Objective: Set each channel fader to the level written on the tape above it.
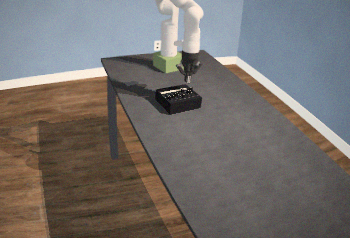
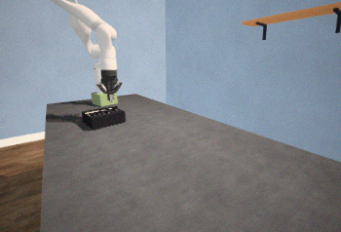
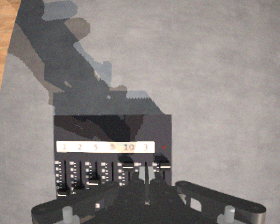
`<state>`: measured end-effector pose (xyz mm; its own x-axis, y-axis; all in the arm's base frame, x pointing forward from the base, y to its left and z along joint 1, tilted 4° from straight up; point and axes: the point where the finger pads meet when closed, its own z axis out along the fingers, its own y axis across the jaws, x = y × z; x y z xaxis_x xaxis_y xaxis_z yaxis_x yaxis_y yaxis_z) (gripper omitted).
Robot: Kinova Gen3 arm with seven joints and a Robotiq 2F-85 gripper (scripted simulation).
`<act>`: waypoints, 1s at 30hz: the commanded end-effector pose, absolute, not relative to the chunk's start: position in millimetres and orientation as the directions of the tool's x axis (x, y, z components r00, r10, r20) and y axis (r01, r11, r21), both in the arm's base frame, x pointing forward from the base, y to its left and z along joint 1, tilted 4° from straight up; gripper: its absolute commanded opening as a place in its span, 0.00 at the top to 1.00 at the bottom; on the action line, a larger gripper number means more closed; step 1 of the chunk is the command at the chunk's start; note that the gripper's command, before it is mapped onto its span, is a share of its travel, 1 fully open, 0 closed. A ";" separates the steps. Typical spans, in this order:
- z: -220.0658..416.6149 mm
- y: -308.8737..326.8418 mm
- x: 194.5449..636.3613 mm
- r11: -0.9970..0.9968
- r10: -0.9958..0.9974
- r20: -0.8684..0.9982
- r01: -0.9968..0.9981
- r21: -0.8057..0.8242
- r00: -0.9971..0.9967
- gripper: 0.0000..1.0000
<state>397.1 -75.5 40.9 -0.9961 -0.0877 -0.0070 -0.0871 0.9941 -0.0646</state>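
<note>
The black lighting desk (image 1: 186, 104) (image 2: 108, 120) (image 3: 159, 131) stands on the table. Its white tape (image 3: 104, 146) seems to read 1, 2, 5, a blurred figure that may be 8, 10, 3. In the wrist view the first fader cap (image 3: 62, 193) is low, the second cap (image 3: 76, 188) slightly higher, the third cap (image 3: 93, 183) higher still. The fifth cap (image 3: 128, 165) and master cap (image 3: 162, 166) are near the top. The fourth and sixth caps are hidden by the gripper. My gripper (image 1: 188, 79) (image 2: 111, 98) (image 3: 146, 175) is shut and empty, above the desk's right part, between the fifth and master caps in the view.
The desk stands on a dark grey table (image 1: 240, 158) (image 2: 195, 174) (image 3: 225, 90). The arm's green base block (image 1: 166, 63) (image 2: 101, 99) is behind the desk. The arm's shadow falls across the table and the desk's upper left. A wall shelf (image 2: 297, 14) is far to the right.
</note>
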 end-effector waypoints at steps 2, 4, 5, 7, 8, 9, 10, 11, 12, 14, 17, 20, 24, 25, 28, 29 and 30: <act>41.5 -75.5 397.5 0.994 -0.088 -0.008 -0.087 -0.065 -0.996 1.00; 41.5 -75.5 397.5 0.994 -0.088 -0.008 -0.087 -0.065 -0.996 1.00; 41.5 -75.5 397.5 0.994 -0.088 -0.008 -0.087 -0.065 -0.996 1.00; 41.4 -75.5 397.5 0.994 -0.088 -0.008 -0.087 -0.065 -0.996 1.00; 41.4 -75.5 397.5 0.994 -0.088 -0.008 -0.087 -0.065 -0.996 1.00; 41.3 -75.5 397.5 0.994 -0.088 -0.008 -0.087 -0.065 -0.996 1.00; 41.3 -75.6 397.5 0.994 -0.088 -0.008 -0.087 -0.065 -0.996 1.00; 41.2 -75.6 397.5 0.994 -0.088 -0.008 -0.087 -0.065 -0.996 1.00; 41.2 -75.6 397.5 0.994 -0.088 -0.008 -0.087 -0.065 -0.996 1.00; 41.0 -75.6 397.5 0.994 -0.088 -0.008 -0.087 -0.065 -0.996 1.00; 40.4 -75.6 397.6 0.994 -0.088 -0.008 -0.087 -0.065 -0.996 1.00; 39.4 -75.7 397.6 0.994 -0.088 -0.008 -0.087 -0.065 -0.996 1.00; 37.6 -75.8 397.6 0.994 -0.088 -0.008 -0.087 -0.065 -0.996 1.00; 37.1 -75.8 397.6 0.994 -0.088 -0.008 -0.087 -0.065 -0.996 1.00; 35.2 -75.9 397.6 0.994 -0.088 -0.008 -0.087 -0.065 -0.996 1.00; 35.2 -75.9 397.6 0.994 -0.088 -0.008 -0.087 -0.065 -0.996 1.00; 35.2 -75.9 397.6 0.994 -0.088 -0.008 -0.087 -0.065 -0.996 1.00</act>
<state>397.5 -76.6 35.4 -0.9962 -0.0865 -0.0084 -0.0858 0.9941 -0.0659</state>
